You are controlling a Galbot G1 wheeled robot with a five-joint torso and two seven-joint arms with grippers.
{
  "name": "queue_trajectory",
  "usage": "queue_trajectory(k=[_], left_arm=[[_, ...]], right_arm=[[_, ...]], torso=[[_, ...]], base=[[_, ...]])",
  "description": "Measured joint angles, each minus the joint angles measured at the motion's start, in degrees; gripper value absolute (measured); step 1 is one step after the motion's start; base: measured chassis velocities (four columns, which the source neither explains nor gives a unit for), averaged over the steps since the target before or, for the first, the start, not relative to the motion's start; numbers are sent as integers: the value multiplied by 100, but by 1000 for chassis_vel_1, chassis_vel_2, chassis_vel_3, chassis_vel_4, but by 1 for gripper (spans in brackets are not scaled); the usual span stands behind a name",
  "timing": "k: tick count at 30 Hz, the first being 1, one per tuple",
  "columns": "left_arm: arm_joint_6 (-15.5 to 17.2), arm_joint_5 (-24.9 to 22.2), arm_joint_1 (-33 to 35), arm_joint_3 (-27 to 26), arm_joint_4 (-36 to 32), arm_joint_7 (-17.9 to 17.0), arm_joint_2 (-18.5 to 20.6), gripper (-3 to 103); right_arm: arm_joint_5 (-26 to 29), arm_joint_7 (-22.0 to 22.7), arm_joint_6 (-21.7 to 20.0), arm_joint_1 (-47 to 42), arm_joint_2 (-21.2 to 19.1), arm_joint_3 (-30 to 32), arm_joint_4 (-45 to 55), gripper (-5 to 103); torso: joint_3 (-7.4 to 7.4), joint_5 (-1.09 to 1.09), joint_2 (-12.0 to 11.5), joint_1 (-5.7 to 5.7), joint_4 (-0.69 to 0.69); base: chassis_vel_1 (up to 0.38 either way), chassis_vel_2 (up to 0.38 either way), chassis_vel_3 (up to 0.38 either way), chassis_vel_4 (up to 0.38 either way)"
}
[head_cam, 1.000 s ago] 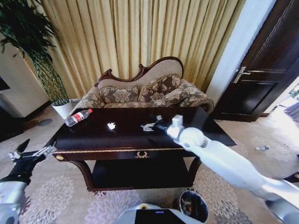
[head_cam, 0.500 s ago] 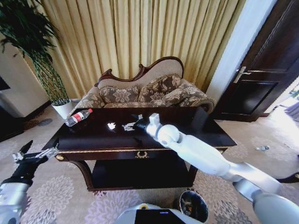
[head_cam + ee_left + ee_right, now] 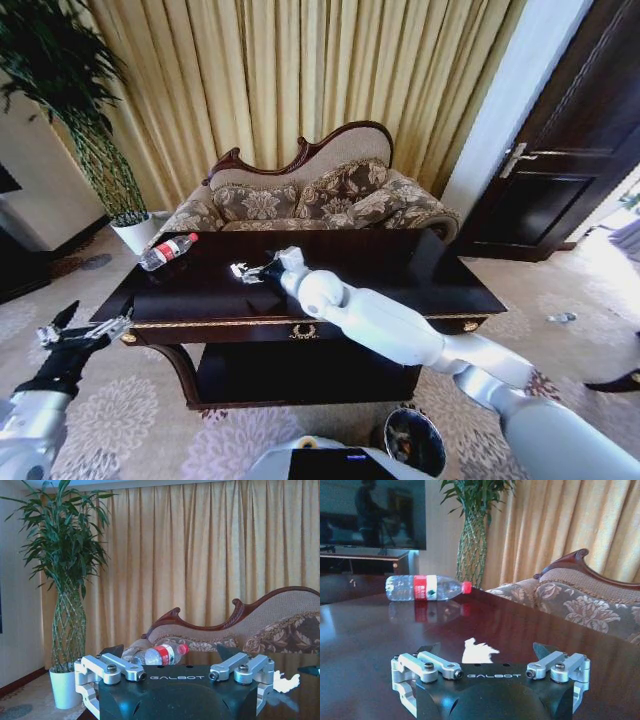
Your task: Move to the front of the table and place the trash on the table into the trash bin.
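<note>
Straddling a white scrap — right pincer spread wide.

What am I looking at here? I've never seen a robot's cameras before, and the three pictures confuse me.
It is a wheeled robot with two arms, each ending in a two-fingered gripper. The wide picture comes from a camera on its head, looking down at a dark table in front of a sofa. The other two come from cameras on its wrists, so each shows that arm's own fingers up close.

On the table lie a plastic bottle near the left end and a white crumpled scrap. The right gripper is stretched over the table, open, with the scrap just ahead of it, holding nothing. The left gripper hangs open off the table's left end. The trash bin stands on the floor near the robot.
</note>
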Motion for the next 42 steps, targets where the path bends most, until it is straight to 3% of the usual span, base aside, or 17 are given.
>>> queue_trajectory(k=[17,27,29,31,35,36,38,40,42], left_arm=[[-83,-31,49,-99,-4,177,-140,100],[-104,-31,19,-100,28,177,-135,100],[-147,-31,17,-102,64,191,-137,100],[-157,-31,17,-104,76,200,-139,100],[-219,-31,8,-106,140,217,-140,100],[-219,-31,8,-106,140,217,-140,100],[-242,-31,-7,-103,172,223,-124,100],[-243,-31,-14,-102,180,223,-115,100],[-244,-31,-39,-91,201,224,-83,100]], right_arm=[[42,438,69,57,996,-72,-1021,100],[80,522,67,64,1265,-85,-1331,98],[80,572,63,86,1350,-100,-1433,88],[80,575,61,92,1363,-103,-1452,88],[81,618,57,110,1393,-130,-1513,66],[81,618,57,110,1393,-130,-1513,66],[78,620,63,114,1385,-153,-1518,54],[78,620,67,114,1381,-158,-1518,54],[69,620,122,114,1375,-172,-1528,38]], torso=[[0,1,0,0,-1],[0,1,0,0,-1],[1,0,0,0,0],[1,0,0,1,0],[0,0,0,0,0],[0,0,0,0,0],[0,1,0,0,-1],[0,1,0,0,0],[0,0,0,0,0]], base=[[0,0,0,0],[0,0,0,0],[0,0,0,0],[0,0,0,0],[0,0,0,0],[0,0,0,0],[0,0,0,0],[0,0,0,0],[0,0,0,0]])
